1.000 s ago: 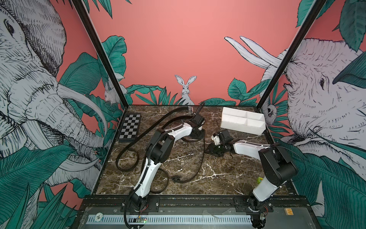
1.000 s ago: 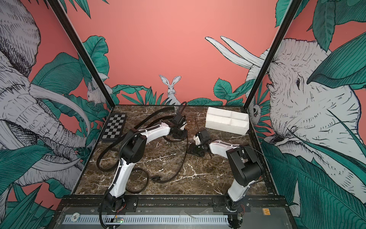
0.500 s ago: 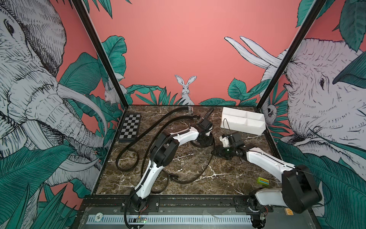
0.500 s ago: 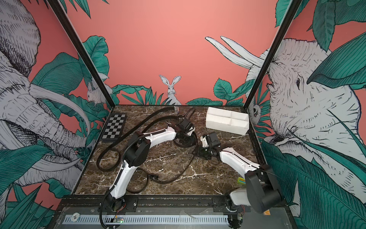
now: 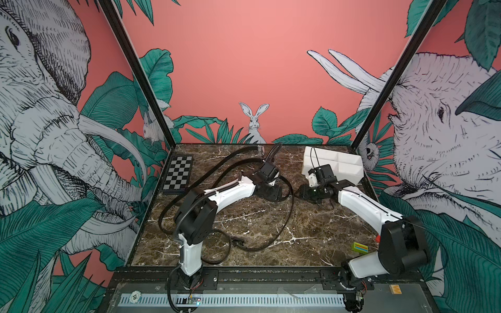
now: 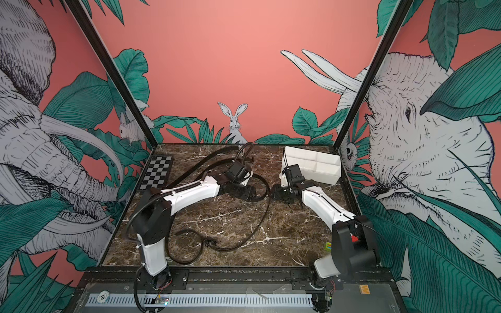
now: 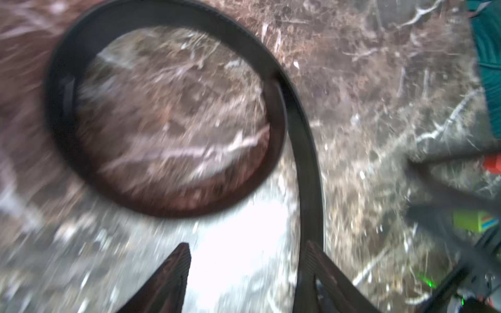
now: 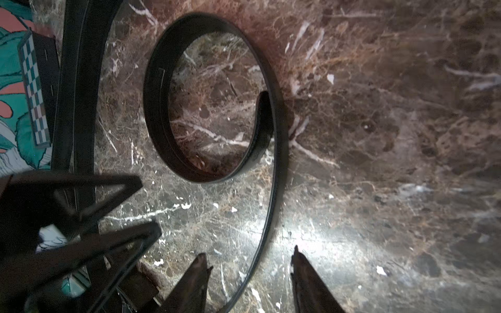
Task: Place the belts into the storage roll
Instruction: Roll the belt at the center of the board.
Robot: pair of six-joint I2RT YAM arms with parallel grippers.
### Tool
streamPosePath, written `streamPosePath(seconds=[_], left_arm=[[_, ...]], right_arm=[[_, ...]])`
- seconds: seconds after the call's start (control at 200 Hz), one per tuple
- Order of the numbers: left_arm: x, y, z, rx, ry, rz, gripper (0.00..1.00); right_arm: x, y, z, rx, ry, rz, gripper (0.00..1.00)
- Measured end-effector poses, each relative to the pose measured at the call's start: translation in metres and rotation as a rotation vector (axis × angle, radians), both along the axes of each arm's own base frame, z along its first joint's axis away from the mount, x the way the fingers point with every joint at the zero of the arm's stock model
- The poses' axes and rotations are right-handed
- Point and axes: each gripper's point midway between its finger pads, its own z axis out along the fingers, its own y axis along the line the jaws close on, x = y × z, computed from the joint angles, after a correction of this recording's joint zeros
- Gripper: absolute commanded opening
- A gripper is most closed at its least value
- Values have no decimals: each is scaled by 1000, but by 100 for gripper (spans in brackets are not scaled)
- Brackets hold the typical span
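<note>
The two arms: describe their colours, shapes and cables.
Both the left arm and the right arm have smooth white link shells joined by bulky black joint housings. A ribbed black hose curves by the left elbow; a thin black cable runs along the right arm's shell. The left pincer and right pincer each end in two dark, tapered fingers.

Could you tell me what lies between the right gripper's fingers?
A strand of belt, on edge on the marble, runs between the right gripper's open fingers; the right wrist view shows it.
</note>
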Motion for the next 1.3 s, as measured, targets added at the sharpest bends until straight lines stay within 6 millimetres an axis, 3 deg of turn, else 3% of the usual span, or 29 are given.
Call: streamPosePath(seconds=[0.14,0.3,0.51,0.71,0.81,1.05,1.125,1.3], left_arm=[[-46,15,-18,34,31,-69,75],[-85,-1,-30,57,48,-200,78],[-97,-25,-31,55,36,-309,79],[-108,-29,-48,92,69,-375,76],[-115,-29,-55,109,87,-407,63],[-117,-16,-67,176,81,-431,13],[-114,-7,-71,219,60,-428,0],[-91,11,-70,299,-8,-428,0]], right_arm=[[20,16,-5,-11,2,17,48],[31,36,-25,-33,36,53,47],[29,42,-55,-84,98,63,45],[35,41,-68,-108,119,39,39],[42,42,-74,-123,121,38,28],[39,33,-84,-176,123,69,0],[36,28,-85,-184,115,83,0],[11,6,-86,-230,132,110,0]])
